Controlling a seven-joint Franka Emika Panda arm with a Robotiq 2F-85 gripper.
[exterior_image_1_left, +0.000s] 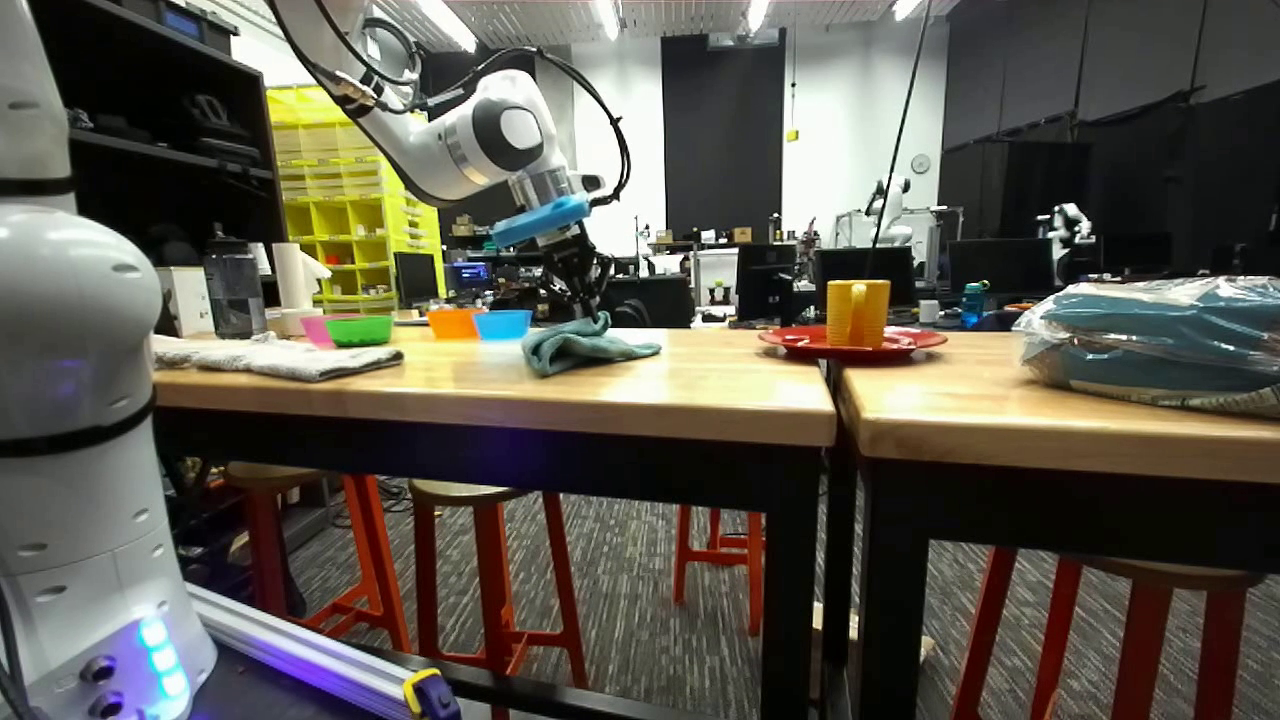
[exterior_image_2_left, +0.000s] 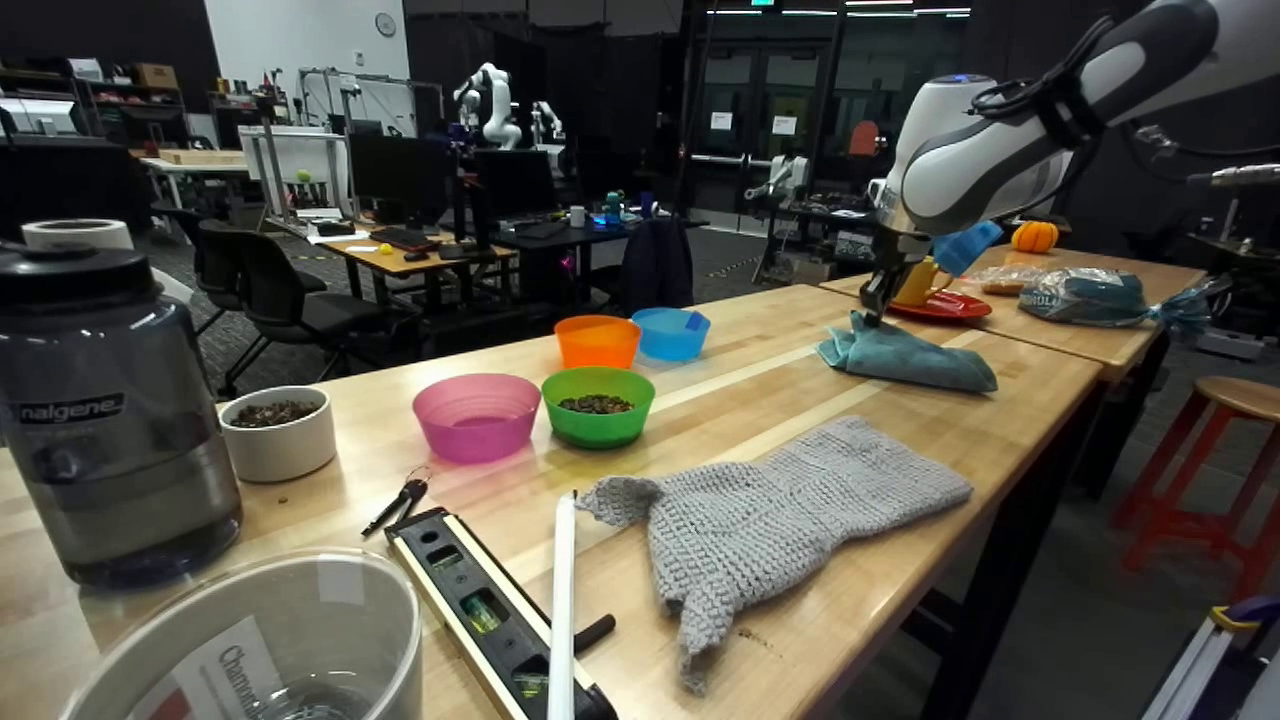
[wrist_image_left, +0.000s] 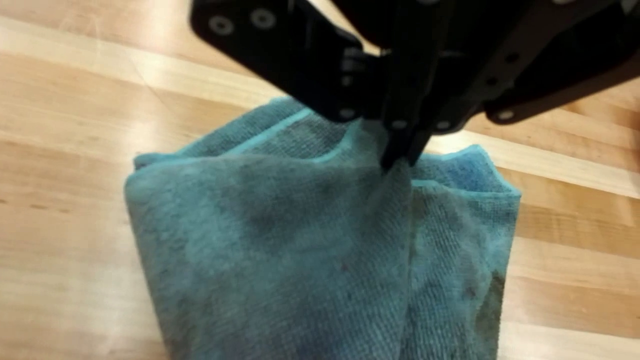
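A folded teal cloth (wrist_image_left: 280, 250) lies on the wooden table, stained brown along one side. From the top of the wrist view comes my gripper (wrist_image_left: 398, 161), its black fingers shut on a pinched fold near the cloth's far edge. That fold rises between the fingertips, while the bulk of the cloth (exterior_image_2_left: 915, 360) still rests on the wood. In both exterior views the gripper (exterior_image_1_left: 588, 312) points down at the raised end of the cloth (exterior_image_1_left: 580, 348). The fabric hides the very tips of the fingers.
Near the cloth sit a red plate (exterior_image_2_left: 950, 308) with a yellow mug (exterior_image_1_left: 857, 312), and orange (exterior_image_2_left: 597, 342), blue (exterior_image_2_left: 670, 335), green (exterior_image_2_left: 598, 425) and pink (exterior_image_2_left: 476, 415) bowls. A grey knitted cloth (exterior_image_2_left: 790, 500), a level (exterior_image_2_left: 490, 610) and a water bottle (exterior_image_2_left: 110, 420) lie farther off. A plastic-wrapped bundle (exterior_image_1_left: 1170, 335) occupies the adjoining table.
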